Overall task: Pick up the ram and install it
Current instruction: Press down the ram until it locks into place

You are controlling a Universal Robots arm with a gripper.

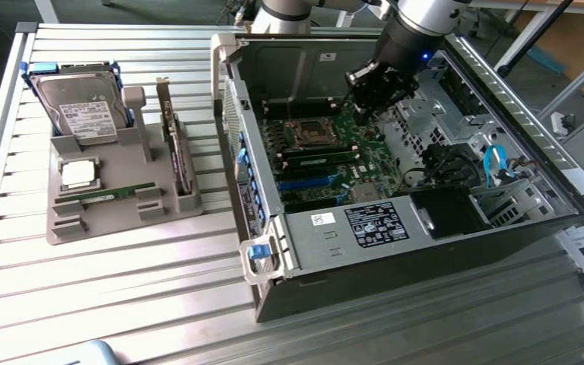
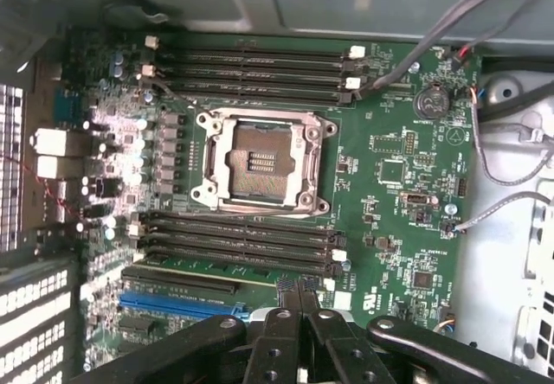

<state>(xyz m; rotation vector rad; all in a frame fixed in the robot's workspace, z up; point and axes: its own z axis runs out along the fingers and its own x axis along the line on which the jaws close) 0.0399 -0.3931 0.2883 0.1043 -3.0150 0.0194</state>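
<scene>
I see a slatted metal table (image 1: 119, 296) with an open PC case (image 1: 394, 228) lying on it. On the grey tray (image 1: 119, 213) at the exterior view's left, the ram (image 1: 118, 193) lies flat in its slot, below the processor (image 1: 79, 173) and the drive (image 1: 84, 110). Farther in, my gripper (image 2: 299, 291) hovers over the motherboard (image 2: 389, 176) beside the empty socket (image 2: 262, 161), jaws pinched together, holding nothing.

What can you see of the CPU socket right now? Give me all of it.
The socket is a square, silvery metal frame with screws at its corners, around a dark, recessed middle with a grid of contacts. It looks empty: no chip sits in it. It lies flat on the green board, between two banks of long dark slots. Nothing touches it.
</scene>
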